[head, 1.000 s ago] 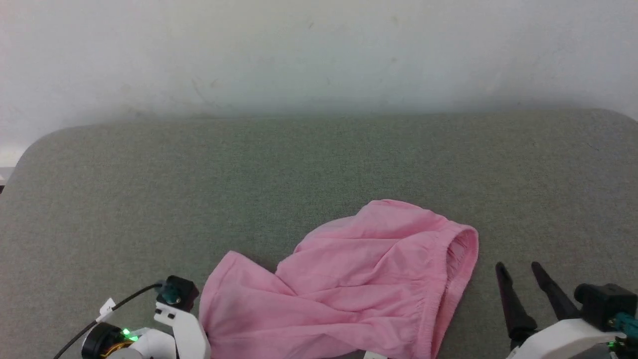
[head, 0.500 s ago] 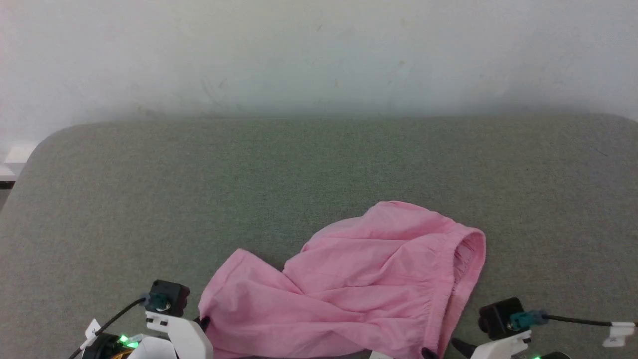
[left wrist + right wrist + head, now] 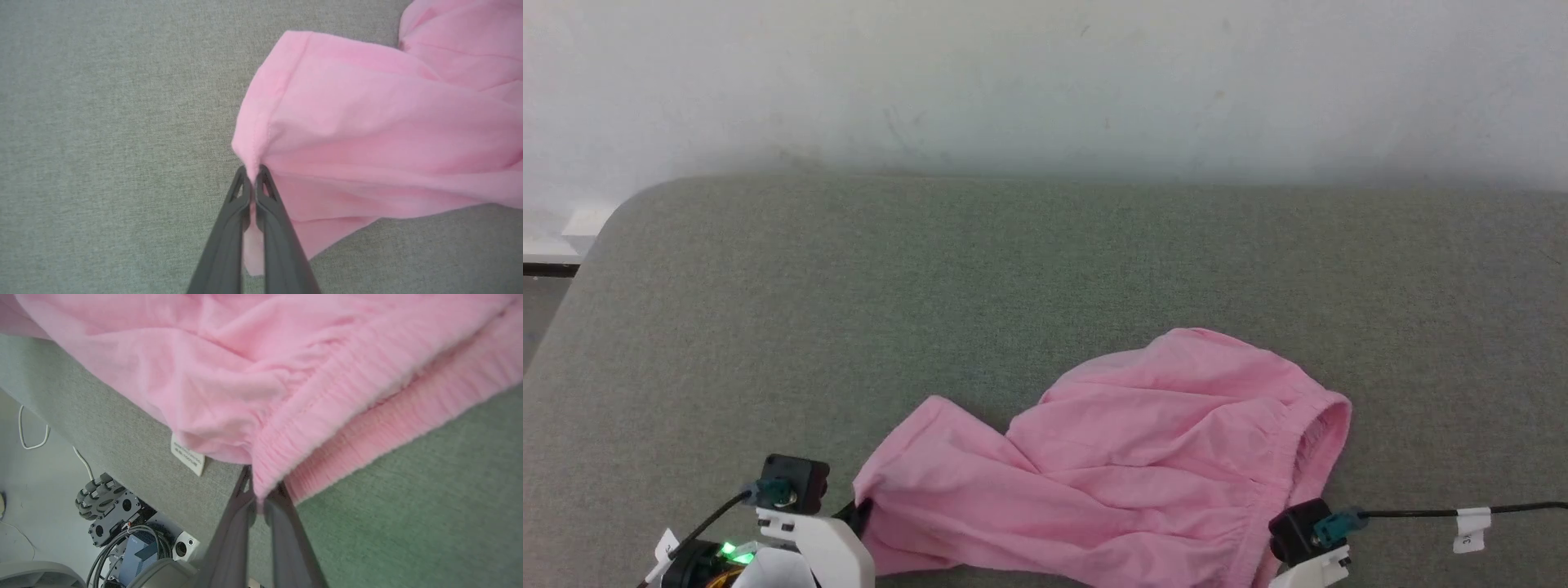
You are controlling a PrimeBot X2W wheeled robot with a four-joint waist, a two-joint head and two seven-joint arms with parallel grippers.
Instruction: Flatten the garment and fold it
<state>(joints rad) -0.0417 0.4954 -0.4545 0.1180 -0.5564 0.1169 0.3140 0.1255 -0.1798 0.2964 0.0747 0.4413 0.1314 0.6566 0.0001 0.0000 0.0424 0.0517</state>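
Crumpled at the table's near edge, the garment, judged light and limp, was pinched tight at its sturdier edges: left hem by the left gripper, right waistband by the right gripper.

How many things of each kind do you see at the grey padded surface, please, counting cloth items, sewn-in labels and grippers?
Pink garment: 1
White label: 1
Grippers, each pinching an edge of the cloth: 2 (left gripper, right gripper)
Total: 4
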